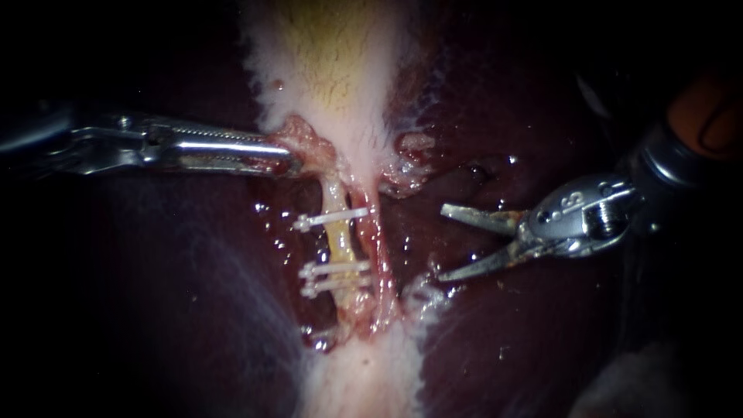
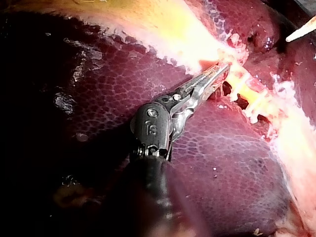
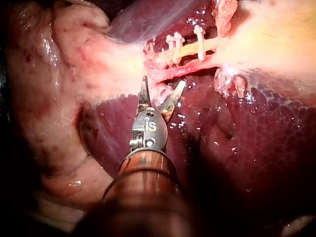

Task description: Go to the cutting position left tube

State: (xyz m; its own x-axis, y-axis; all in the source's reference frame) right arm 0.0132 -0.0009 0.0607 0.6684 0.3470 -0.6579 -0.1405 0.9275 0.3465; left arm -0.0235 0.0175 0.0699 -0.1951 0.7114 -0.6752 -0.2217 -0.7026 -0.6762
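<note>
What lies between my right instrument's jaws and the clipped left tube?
Endoscope view: from the right instrument, a strip of wet dark liver, then the reddish right tube, which runs beside the left tube.

A small stamped mark on each instrument's wrist piece was the only writing in view. In the endoscope view, the right instrument [image 1: 441,242] carried a pale mark on its rounded silver housing [image 1: 576,207], at the right of the frame about mid-height. In the left wrist view, the left instrument [image 2: 226,66] bore a light mark on its dark housing [image 2: 152,127], just behind the hinge. In the right wrist view, the right instrument's mark sat on the metal piece between the hinge and the brown shaft [image 3: 143,187]. Nothing else carried lettering.
</note>
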